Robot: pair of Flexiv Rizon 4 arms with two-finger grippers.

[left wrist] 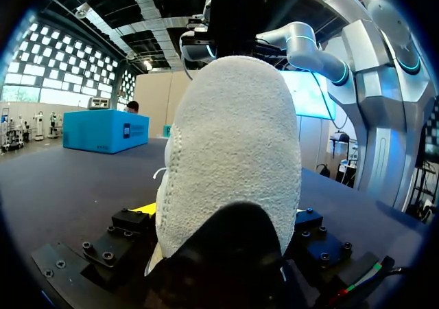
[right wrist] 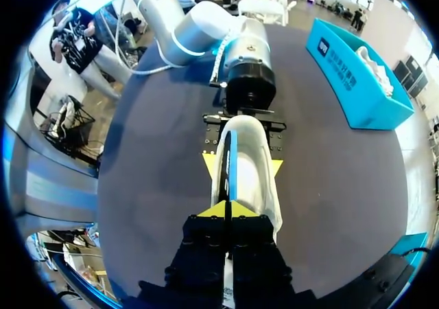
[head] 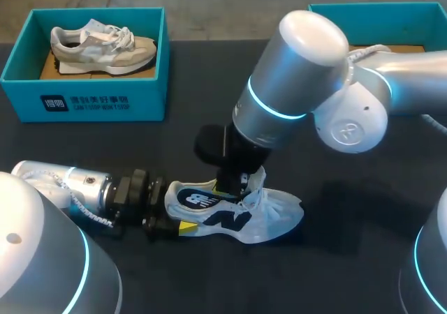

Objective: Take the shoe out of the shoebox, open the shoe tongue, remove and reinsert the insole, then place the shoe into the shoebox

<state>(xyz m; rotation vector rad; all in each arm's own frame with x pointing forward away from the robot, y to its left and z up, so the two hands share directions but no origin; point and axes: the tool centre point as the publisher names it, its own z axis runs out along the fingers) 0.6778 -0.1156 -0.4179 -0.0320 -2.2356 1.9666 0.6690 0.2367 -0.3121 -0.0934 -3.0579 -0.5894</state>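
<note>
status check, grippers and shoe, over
Left gripper shut on shoe heel, shoe on table. Right gripper shut on blue insole at shoe opening. Shoebox far right, apart.

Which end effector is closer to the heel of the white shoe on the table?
The left end effector: it clasps the heel from both sides. The right end effector sits above the opening of the shoe, farther toward the toe.
</note>
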